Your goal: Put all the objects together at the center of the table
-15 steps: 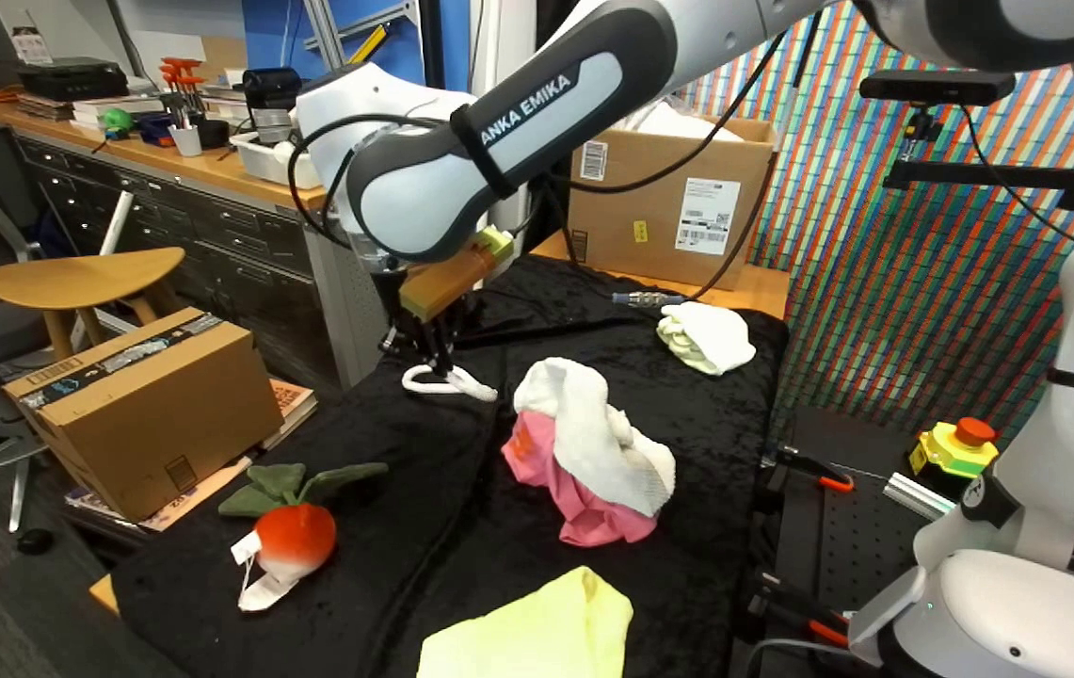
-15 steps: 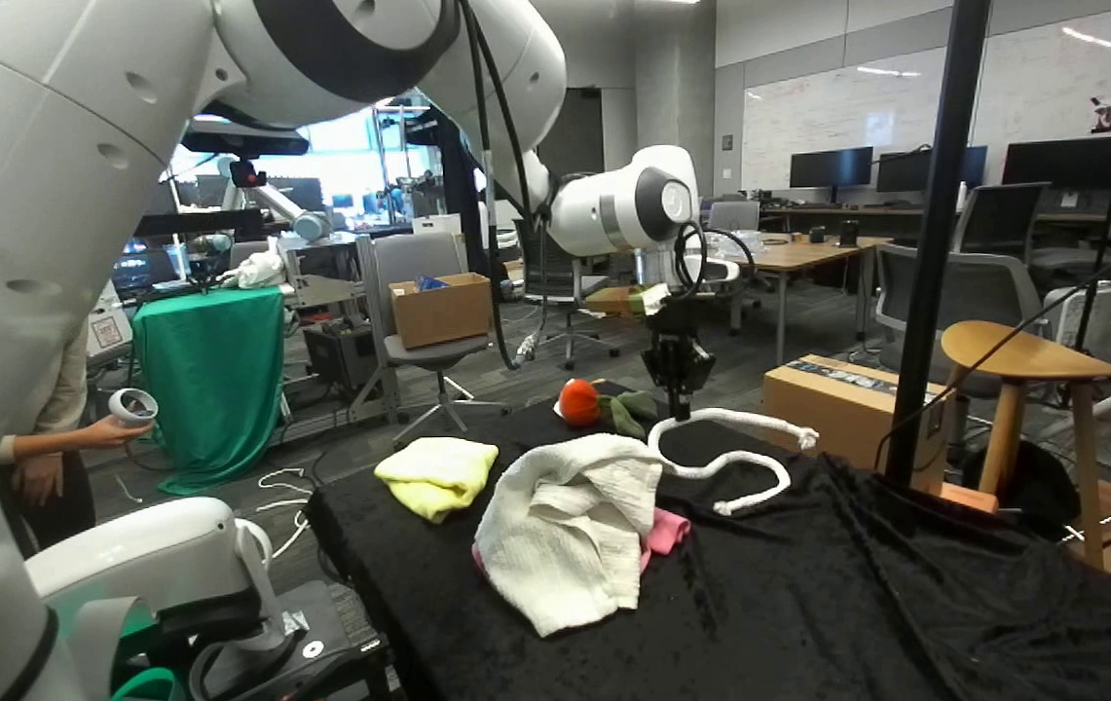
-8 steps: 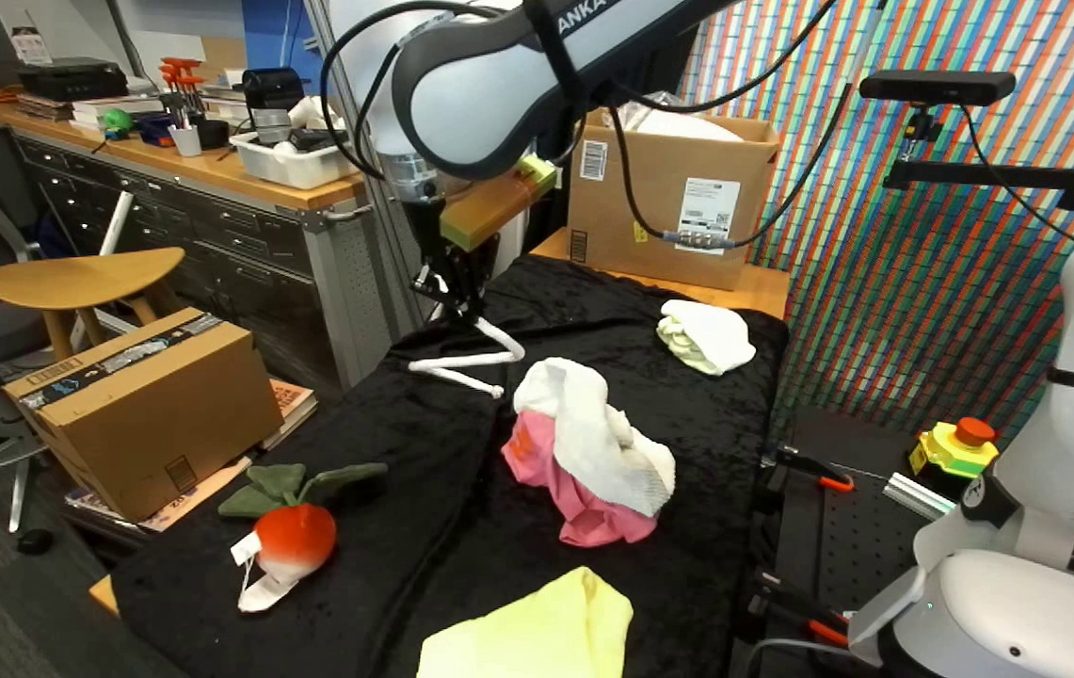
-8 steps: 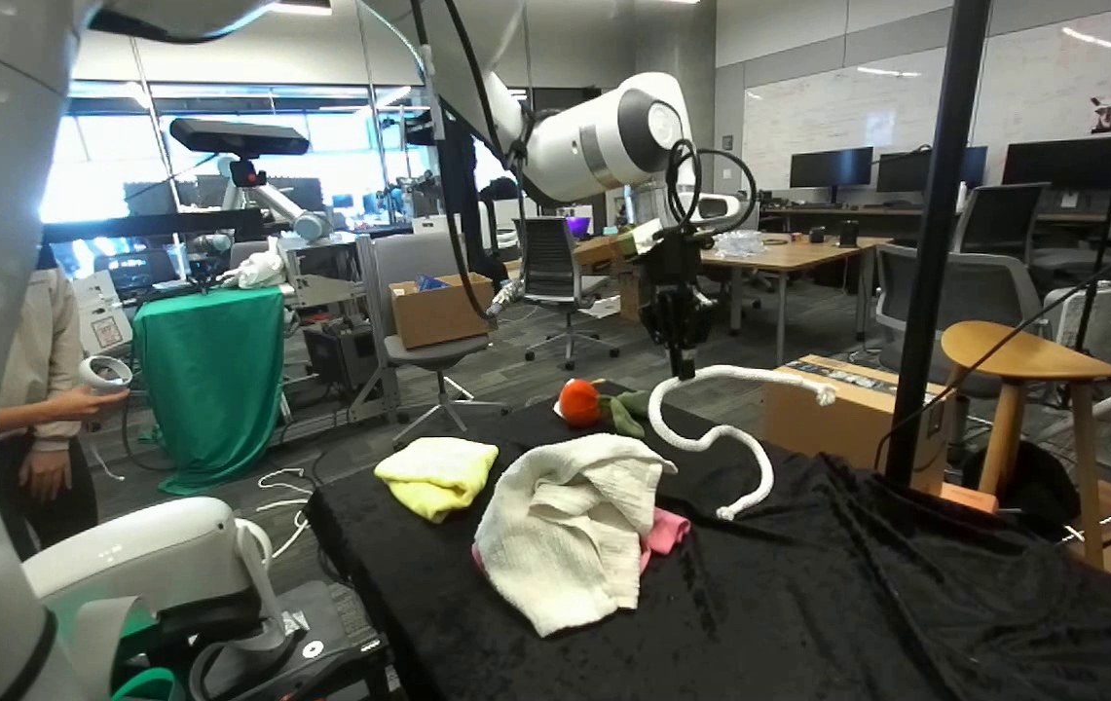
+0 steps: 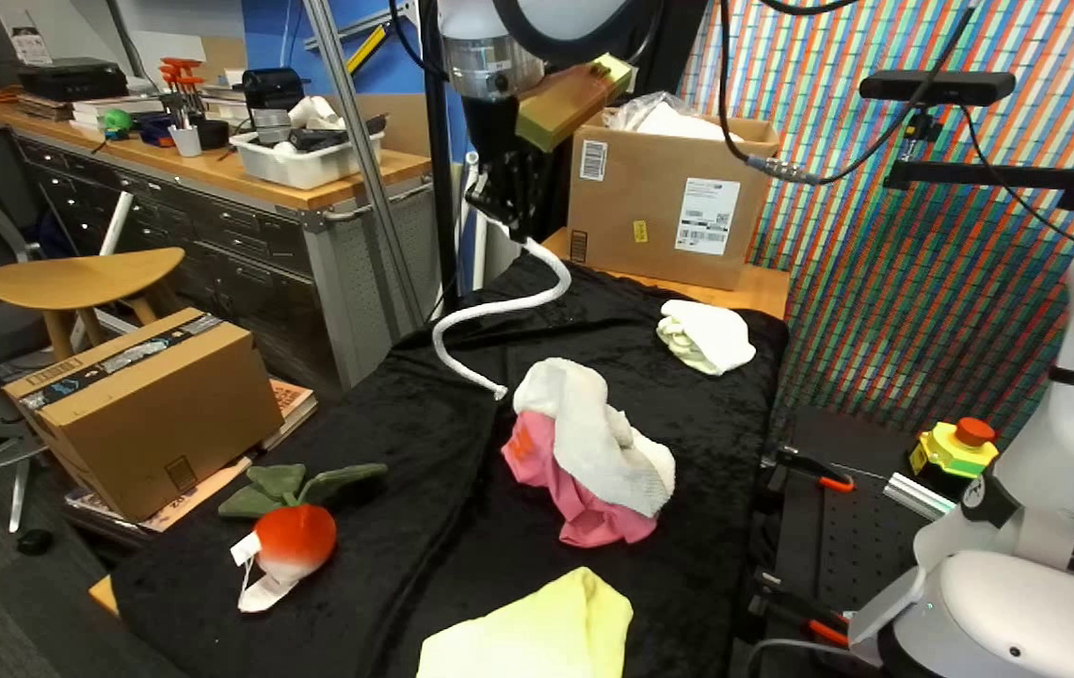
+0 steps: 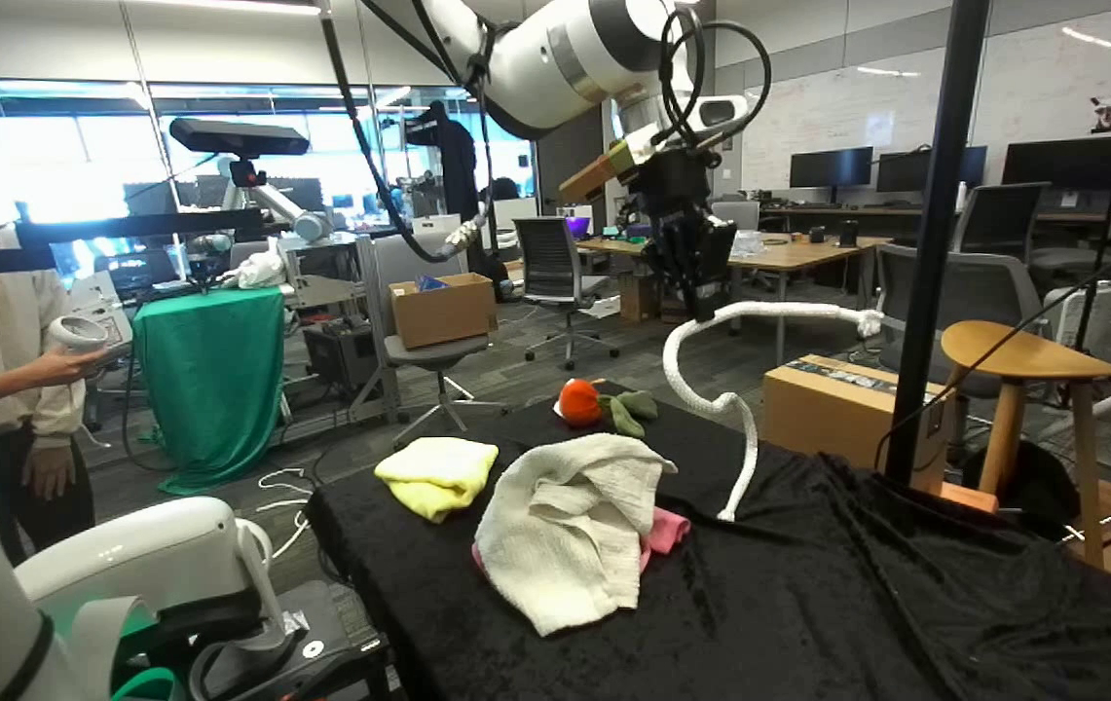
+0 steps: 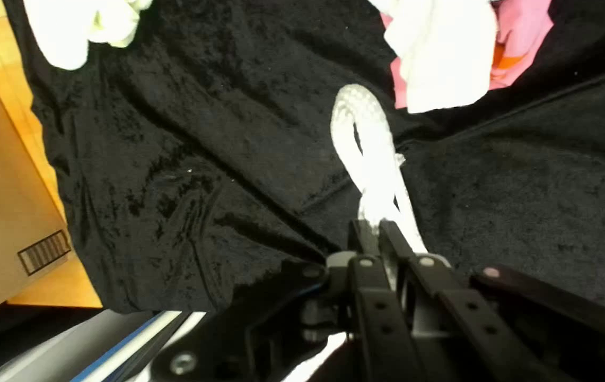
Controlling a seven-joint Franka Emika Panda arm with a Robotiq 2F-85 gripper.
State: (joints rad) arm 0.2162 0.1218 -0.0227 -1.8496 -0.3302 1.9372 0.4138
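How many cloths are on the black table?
4: a yellow cloth near one edge, a white cloth over a pink cloth, another white cloth near the big box. More might hide.

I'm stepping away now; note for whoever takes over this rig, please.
Hand: shut on the white braided rope, gripped part above the black fabric-draped table.
Done: textured white cloth lies over the pink cloth, roughly mid-table.
Left: set the rope with them, then bring in the pale yellow cloth, crumpled white cloth near the table's edge, and red-orange round toy with green leaves; these three lie apart.
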